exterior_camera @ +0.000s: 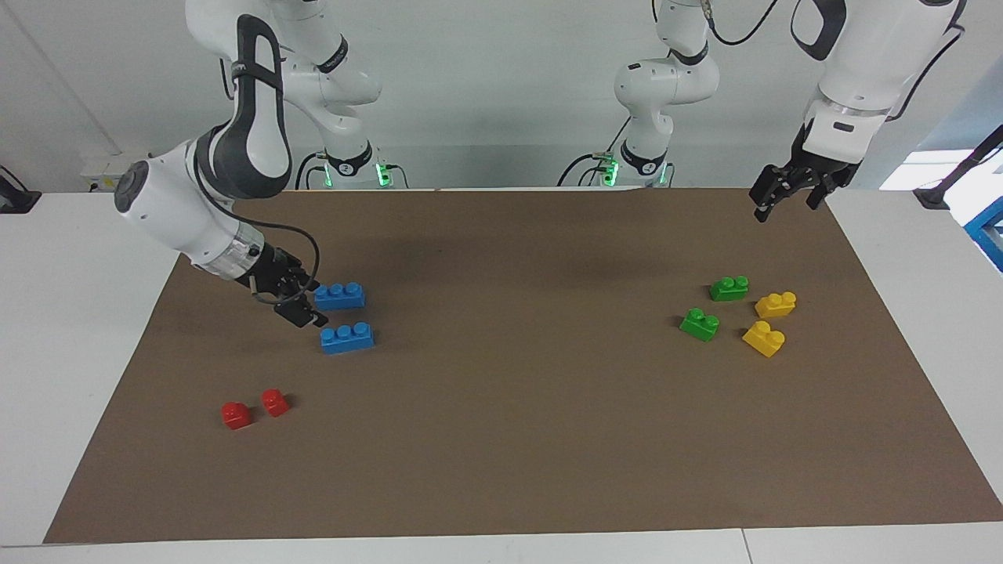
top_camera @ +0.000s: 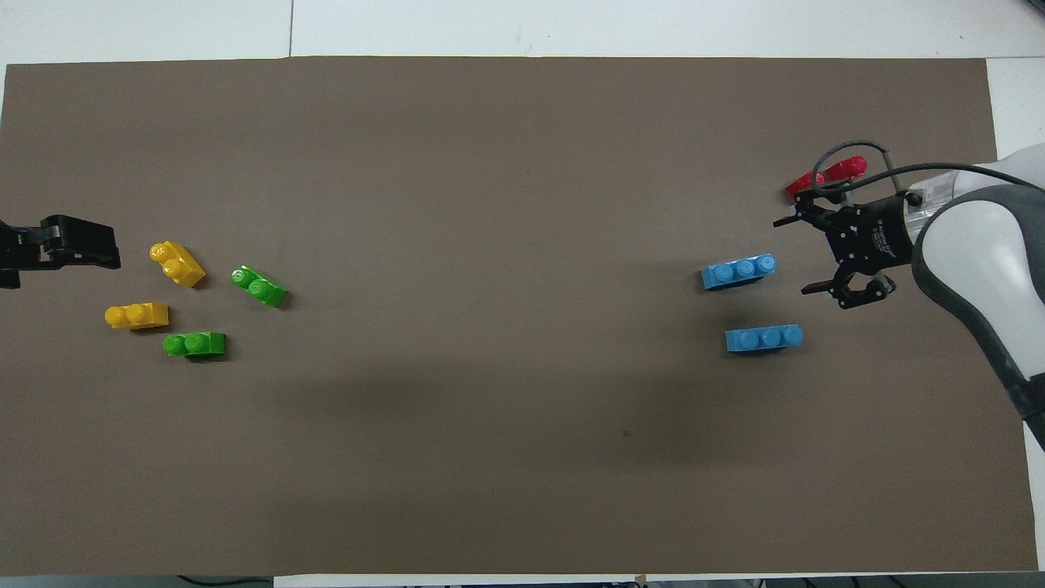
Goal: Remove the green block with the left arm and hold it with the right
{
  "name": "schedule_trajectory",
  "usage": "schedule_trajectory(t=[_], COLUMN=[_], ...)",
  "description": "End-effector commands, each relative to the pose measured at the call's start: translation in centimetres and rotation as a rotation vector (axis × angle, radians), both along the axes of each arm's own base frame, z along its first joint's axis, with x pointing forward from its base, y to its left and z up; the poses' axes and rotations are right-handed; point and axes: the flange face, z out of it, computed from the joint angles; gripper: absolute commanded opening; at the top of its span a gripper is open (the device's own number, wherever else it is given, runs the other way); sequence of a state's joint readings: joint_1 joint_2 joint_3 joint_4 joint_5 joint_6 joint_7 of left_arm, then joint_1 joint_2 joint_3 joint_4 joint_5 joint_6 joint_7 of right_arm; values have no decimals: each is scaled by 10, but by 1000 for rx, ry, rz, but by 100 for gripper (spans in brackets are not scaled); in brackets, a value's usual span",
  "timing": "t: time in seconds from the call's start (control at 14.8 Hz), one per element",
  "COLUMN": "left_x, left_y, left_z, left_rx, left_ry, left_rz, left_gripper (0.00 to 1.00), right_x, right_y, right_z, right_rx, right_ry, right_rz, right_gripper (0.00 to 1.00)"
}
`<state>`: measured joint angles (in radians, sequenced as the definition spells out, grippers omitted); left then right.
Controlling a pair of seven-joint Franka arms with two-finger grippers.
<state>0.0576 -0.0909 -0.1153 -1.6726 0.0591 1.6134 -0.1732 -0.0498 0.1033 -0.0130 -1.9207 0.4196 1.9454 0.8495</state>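
Two green blocks lie on the brown mat toward the left arm's end, one (exterior_camera: 729,288) (top_camera: 195,344) nearer the robots than the other (exterior_camera: 700,323) (top_camera: 259,287). Nothing touches either. My left gripper (exterior_camera: 783,205) (top_camera: 82,245) hangs open and empty, high over the mat's edge at that end, well clear of both blocks. My right gripper (exterior_camera: 309,305) (top_camera: 798,255) is open and empty at the right arm's end, well above the mat near two blue bricks.
Two yellow bricks (exterior_camera: 776,304) (exterior_camera: 764,338) lie beside the green blocks. Two blue bricks (exterior_camera: 339,295) (exterior_camera: 347,337) and two small red bricks (exterior_camera: 236,414) (exterior_camera: 274,402) lie at the right arm's end. The brown mat (exterior_camera: 509,439) covers the table.
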Motion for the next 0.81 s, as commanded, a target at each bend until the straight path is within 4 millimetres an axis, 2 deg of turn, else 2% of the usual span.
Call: schedule_trajectory(t=[0.0, 0.2, 0.34, 0.54, 0.74], left_x=[0, 0, 1, 4, 6], left_y=[-3, 0, -2, -1, 9], left_z=[7, 11, 13, 22, 27], left_rx=[-10, -8, -14, -95, -123], left_ry=[38, 38, 32, 24, 20], left_rz=[-41, -146, -155, -134, -109], left_gripper=[100, 100, 100, 100, 100], right_x=[-11, -28, -37, -48, -60], right_y=[14, 15, 15, 15, 19], right_z=[73, 137, 171, 203, 218], right_rx=[-76, -120, -166, -263, -314], right_ry=[-80, -158, -188, -243, -259], right_rz=[160, 297, 387, 615, 821], right_gripper=[100, 100, 100, 100, 100])
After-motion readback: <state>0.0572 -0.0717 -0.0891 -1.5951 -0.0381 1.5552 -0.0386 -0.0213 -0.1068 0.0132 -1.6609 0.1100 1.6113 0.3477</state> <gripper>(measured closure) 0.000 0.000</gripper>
